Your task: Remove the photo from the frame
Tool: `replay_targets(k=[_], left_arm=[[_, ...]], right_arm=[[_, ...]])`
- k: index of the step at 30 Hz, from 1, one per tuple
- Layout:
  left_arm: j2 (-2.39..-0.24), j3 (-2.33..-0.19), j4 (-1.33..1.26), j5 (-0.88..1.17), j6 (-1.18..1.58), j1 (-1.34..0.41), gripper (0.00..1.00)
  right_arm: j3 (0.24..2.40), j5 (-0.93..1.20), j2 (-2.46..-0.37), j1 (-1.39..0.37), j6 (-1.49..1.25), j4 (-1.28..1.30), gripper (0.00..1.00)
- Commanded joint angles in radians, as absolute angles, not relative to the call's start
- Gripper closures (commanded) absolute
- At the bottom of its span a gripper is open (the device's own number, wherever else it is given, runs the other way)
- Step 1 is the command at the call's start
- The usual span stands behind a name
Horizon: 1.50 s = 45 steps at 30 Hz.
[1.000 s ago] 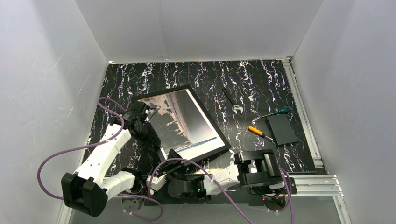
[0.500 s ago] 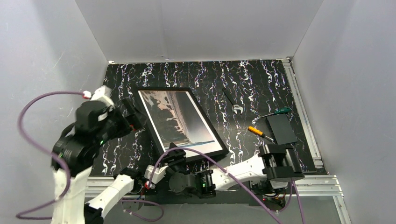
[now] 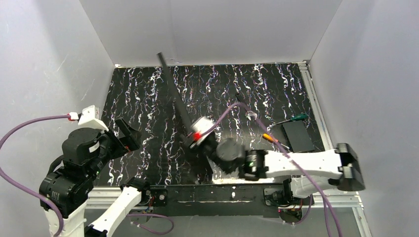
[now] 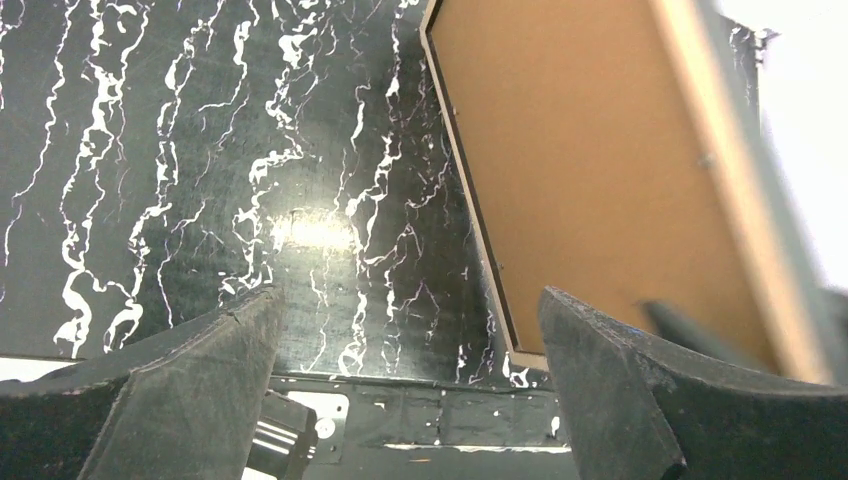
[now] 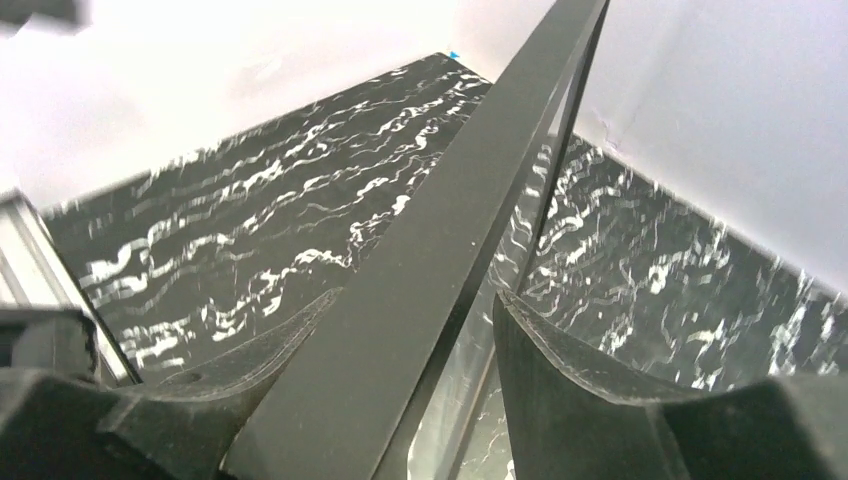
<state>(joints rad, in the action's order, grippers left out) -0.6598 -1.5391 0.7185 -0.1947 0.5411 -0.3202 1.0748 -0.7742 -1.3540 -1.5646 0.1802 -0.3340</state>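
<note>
The black frame (image 3: 174,91) stands tipped up on its edge in the middle of the marbled table (image 3: 138,103), so the top view shows it as a thin dark line. My right gripper (image 3: 194,139) is shut on its lower border; in the right wrist view the black border (image 5: 440,250) runs between my right gripper's (image 5: 418,300) fingers. The photo's brown fibreboard back (image 4: 600,170) fills the upper right of the left wrist view, inside the frame's dark edge (image 4: 462,190); its printed face is hidden. My left gripper (image 3: 126,138) (image 4: 408,300) is open and empty, well left of the frame.
A wrench (image 3: 249,112), an orange-handled screwdriver (image 3: 271,138), a green-handled screwdriver (image 3: 298,117) and a small flat black box (image 3: 298,137) lie at the right. White walls close in three sides. A metal rail (image 3: 321,123) runs along the right edge.
The frame has swung from leaning on the table to standing on edge in the right gripper. The left gripper let go of it, opened wide and drew back to the left.
</note>
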Motion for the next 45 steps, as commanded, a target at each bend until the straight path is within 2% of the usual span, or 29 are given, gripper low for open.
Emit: replay_targets(k=[1,8,16,21,30,32,35,37,39,45], left_arm=[[-0.674,-1.488,0.726,-0.212,0.529,-0.318,0.02],[-0.683,-1.389,0.681,-0.146,0.576,-0.319,0.02],[-0.692,-1.309,0.652,-0.072,0.619,-0.318,0.02],[-0.694,-1.221,0.629,-0.038,0.641,-0.319,0.02],[-0.707,-1.082,0.59,0.053,0.696,-0.319,0.02],[-0.716,-1.057,0.59,0.051,0.688,-0.32,0.02],[-0.731,-1.025,0.592,0.047,0.671,-0.319,0.02],[-0.741,-1.005,0.592,0.049,0.662,-0.319,0.02],[-0.751,-0.995,0.594,0.049,0.654,-0.319,0.02],[-0.784,-1.006,0.614,0.042,0.607,-0.319,0.02]], right_arm=[[0.94,-0.654,-1.175,-1.422,-0.243,-0.354,0.99],[0.663,-0.527,-0.979,-1.165,-0.618,-0.324,0.99],[0.449,-0.304,-0.93,-0.959,-0.817,-0.362,0.99],[0.409,-0.207,-1.025,-0.913,-0.862,-0.466,0.99],[0.456,-0.034,-1.318,-0.873,-0.949,-0.677,0.99],[0.464,-0.018,-1.366,-0.873,-0.97,-0.7,0.89],[0.464,-0.028,-1.409,-0.871,-0.99,-0.672,0.53],[0.486,-0.056,-1.419,-0.864,-0.997,-0.549,0.33],[0.545,-0.083,-1.432,-0.852,-0.984,-0.329,0.24],[0.553,-0.134,-1.353,-0.827,-0.929,0.002,0.18]])
